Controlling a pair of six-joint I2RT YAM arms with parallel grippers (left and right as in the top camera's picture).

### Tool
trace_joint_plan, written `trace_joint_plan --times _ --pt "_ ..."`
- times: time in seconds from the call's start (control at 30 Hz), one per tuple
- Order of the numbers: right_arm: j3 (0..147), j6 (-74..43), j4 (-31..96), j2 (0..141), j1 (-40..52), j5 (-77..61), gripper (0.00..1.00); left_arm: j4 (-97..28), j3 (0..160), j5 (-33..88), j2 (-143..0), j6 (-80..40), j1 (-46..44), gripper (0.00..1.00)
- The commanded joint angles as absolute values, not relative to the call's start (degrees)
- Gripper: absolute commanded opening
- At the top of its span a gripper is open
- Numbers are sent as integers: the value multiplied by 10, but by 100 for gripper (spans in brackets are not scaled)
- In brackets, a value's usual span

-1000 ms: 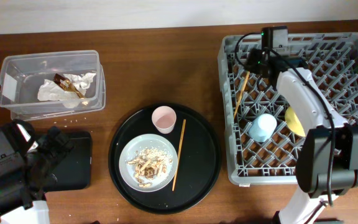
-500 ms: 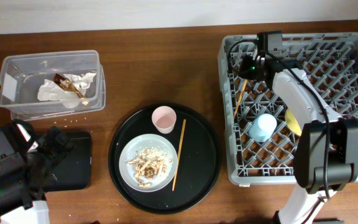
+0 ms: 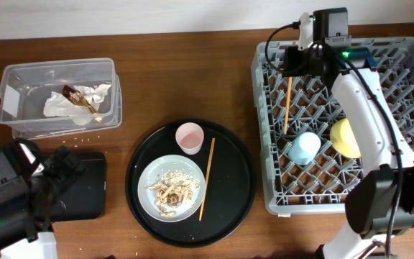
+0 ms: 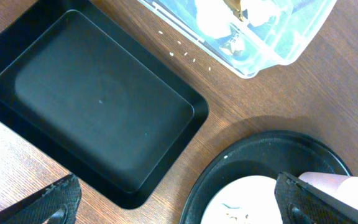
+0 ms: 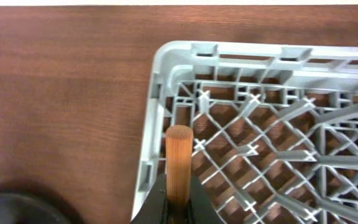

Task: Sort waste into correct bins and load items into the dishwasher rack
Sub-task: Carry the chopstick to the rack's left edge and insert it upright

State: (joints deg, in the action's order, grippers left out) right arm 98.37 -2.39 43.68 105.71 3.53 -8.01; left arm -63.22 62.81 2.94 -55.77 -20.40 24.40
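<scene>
1. Your right gripper (image 5: 179, 210) is clenched on one end of a wooden chopstick (image 3: 287, 104). In the wrist view the stick shows almost end-on between the dark fingers.
2. From overhead, that chopstick lies inside the lattice wall of the dishwasher rack (image 3: 259, 144), at the corner nearest the middle of the table's (image 3: 192, 72) far edge. You cannot tell whether its free end touches the grid.
3. Gripping it by the end likely keeps the fingers above the pegs while the stick goes down between them.
4. The light-blue cup (image 3: 304, 147) and the yellow bowl (image 3: 345, 138) sit mid-rack, just beside each other. That part of the loading looks done.
5. The round black tray (image 3: 243, 188) holds what is left: the pink cup (image 3: 190, 137), the grey plate (image 3: 149, 173) covered in food scraps (image 3: 171, 190), and the second chopstick (image 3: 206, 178) just beside the plate.
6. Your left gripper (image 4: 179, 198) is released and empty, fingers wide apart above the far part of the shallow black tray (image 4: 98, 99). That looks like a waiting post beside the bin meant for the scraps.
7. The clear tub (image 3: 9, 79) holds the crumpled napkins (image 3: 67, 104) and the brown wrapper (image 3: 76, 95).
</scene>
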Motion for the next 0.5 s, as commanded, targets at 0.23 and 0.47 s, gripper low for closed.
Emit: trace_joint_plan --times 0.23,0.47 --pt "984 -13 470 1098 68 -114 5 -631 636 25 -557 -203 247 99" --pt "984 -21 489 1098 68 -114 52 -631 636 25 -557 -203 247 99"
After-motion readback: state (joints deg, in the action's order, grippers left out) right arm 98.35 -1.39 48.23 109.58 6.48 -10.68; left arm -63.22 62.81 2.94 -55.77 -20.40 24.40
